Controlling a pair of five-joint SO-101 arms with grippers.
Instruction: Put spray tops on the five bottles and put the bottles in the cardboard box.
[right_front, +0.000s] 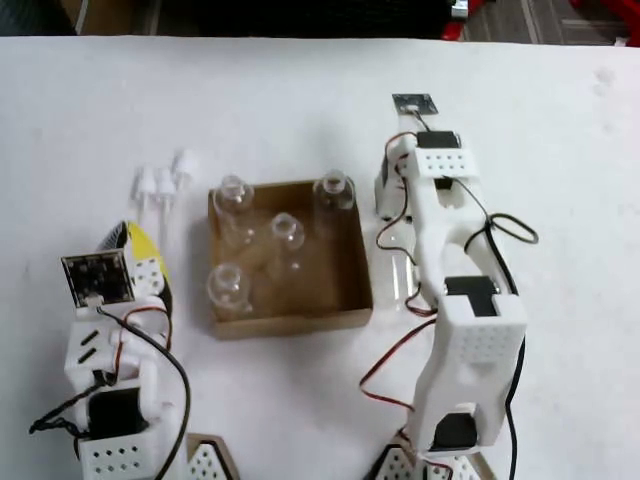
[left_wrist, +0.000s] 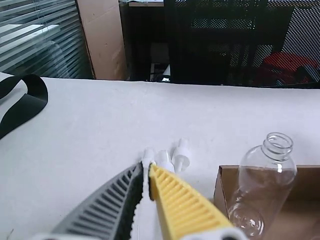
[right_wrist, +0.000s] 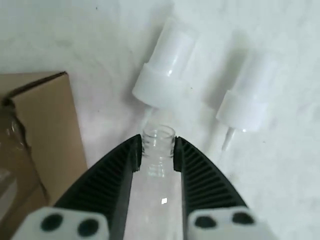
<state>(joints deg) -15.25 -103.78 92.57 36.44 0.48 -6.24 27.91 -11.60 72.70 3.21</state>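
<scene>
Right gripper (right_wrist: 156, 150): we see its black fingers clamped on the neck of an uncapped clear bottle (right_wrist: 159, 136), low over the surface (right_wrist: 280, 200) and just beside the cardboard box (right_wrist: 45, 130).
Loose tops: two white spray tops (right_wrist: 165, 70) lie near that bottle's mouth.
Left gripper (left_wrist: 146, 175): we see its grey and yellow fingers together at the tips, near a trio of tops (left_wrist: 165, 157) on the surface.
Box contents: four uncapped bottles (right_front: 285, 232) stand inside.
</scene>
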